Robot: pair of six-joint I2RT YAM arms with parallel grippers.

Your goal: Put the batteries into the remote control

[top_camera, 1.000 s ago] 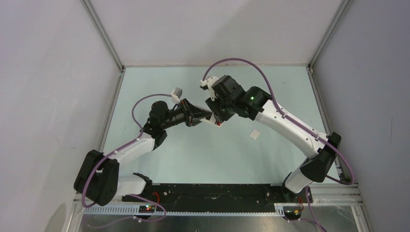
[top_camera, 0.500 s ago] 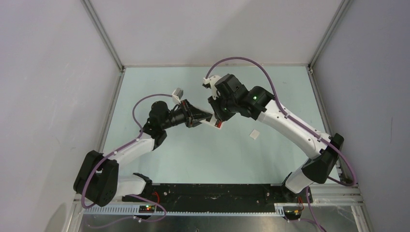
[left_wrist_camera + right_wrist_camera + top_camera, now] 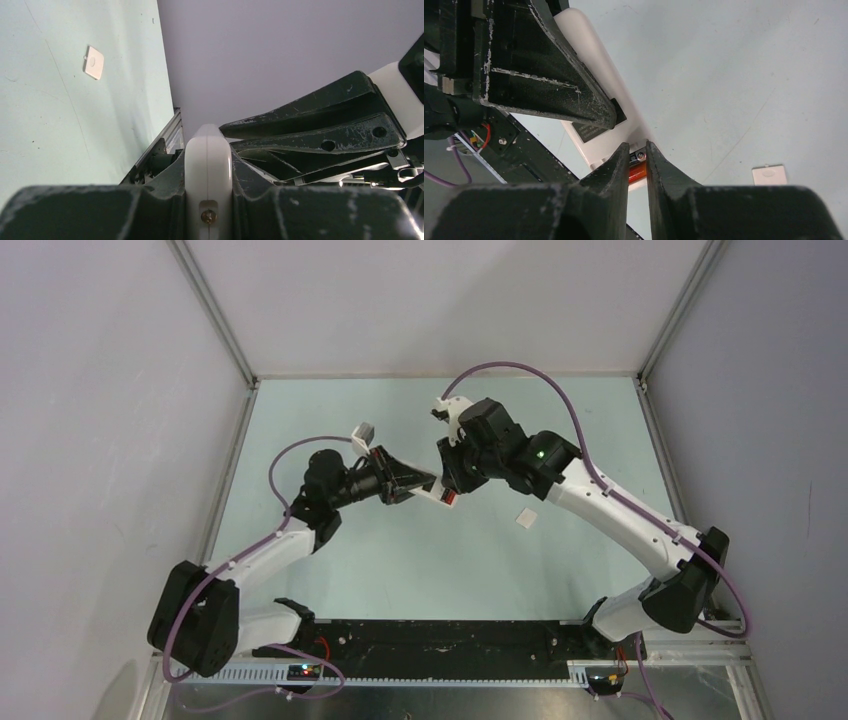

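Observation:
My left gripper (image 3: 422, 483) is shut on the white remote control (image 3: 436, 493) and holds it with its back facing up above the table; the left wrist view shows the remote's rounded edge (image 3: 207, 165) clamped between the jaws. My right gripper (image 3: 449, 488) meets the remote's near end. In the right wrist view its jaws (image 3: 636, 148) are nearly closed on the orange-red battery (image 3: 638, 172), at the open compartment in the remote's white back (image 3: 596, 150). The dark battery (image 3: 639, 156) sits just above it, touching it.
The small white square cover piece (image 3: 525, 518) lies flat on the pale green table to the right of both grippers; it also shows in the left wrist view (image 3: 93, 62) and the right wrist view (image 3: 769, 175). Grey walls enclose the table.
My right arm has swung to the right while its fingertips stay at the remote's end. The left gripper still holds the remote in nearly the same place.

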